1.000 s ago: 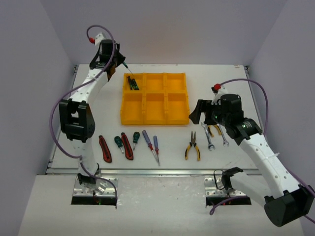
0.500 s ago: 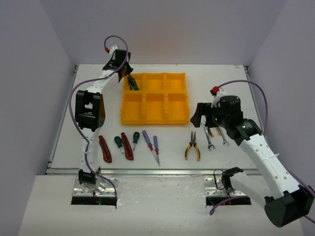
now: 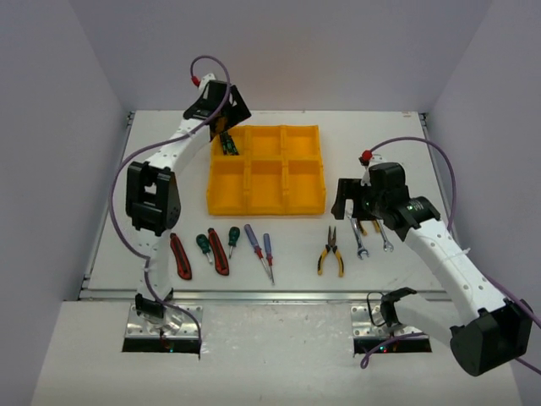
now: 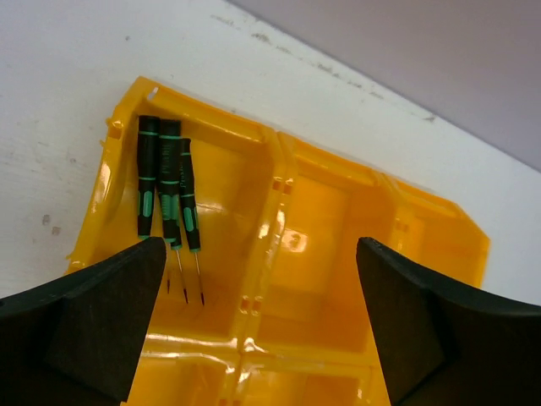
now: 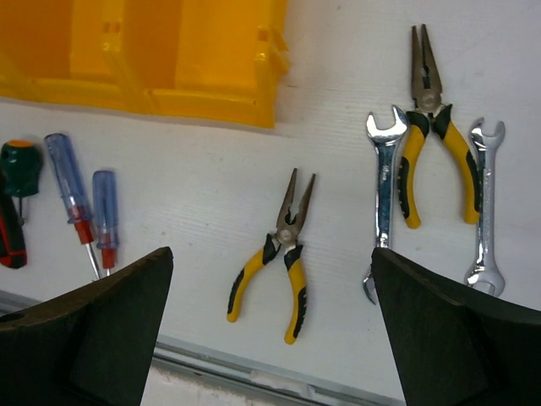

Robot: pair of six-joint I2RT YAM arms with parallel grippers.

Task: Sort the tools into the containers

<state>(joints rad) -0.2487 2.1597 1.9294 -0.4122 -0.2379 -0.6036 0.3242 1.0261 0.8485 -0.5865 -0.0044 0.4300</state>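
My left gripper (image 3: 226,125) (image 4: 260,245) hangs open and empty over the back-left compartment of the yellow tray (image 3: 266,210) (image 4: 279,142). Three slim dark green drivers (image 3: 228,144) (image 4: 169,190) lie side by side in that compartment. The right gripper (image 3: 342,205) (image 5: 272,254) is wide open above the table, right of the tray. Below it lie yellow-handled pliers (image 3: 330,251) (image 5: 286,245), with a silver wrench (image 3: 359,241) (image 5: 385,194), second pliers (image 3: 368,224) (image 5: 435,144) and another wrench (image 3: 385,237) (image 5: 484,203) to the right.
In front of the tray lie two red-black utility knives (image 3: 180,255) (image 3: 219,251), two green-handled screwdrivers (image 3: 204,245) (image 3: 233,239) and two purple-handled ones (image 3: 253,238) (image 3: 268,248). The tray's other compartments show nothing inside. The table's metal front edge (image 5: 254,372) runs just below the pliers.
The left arm swung right over the tray's back-left compartment and opened. The slim driver it carried now lies there. The right arm shifted slightly toward the tools.
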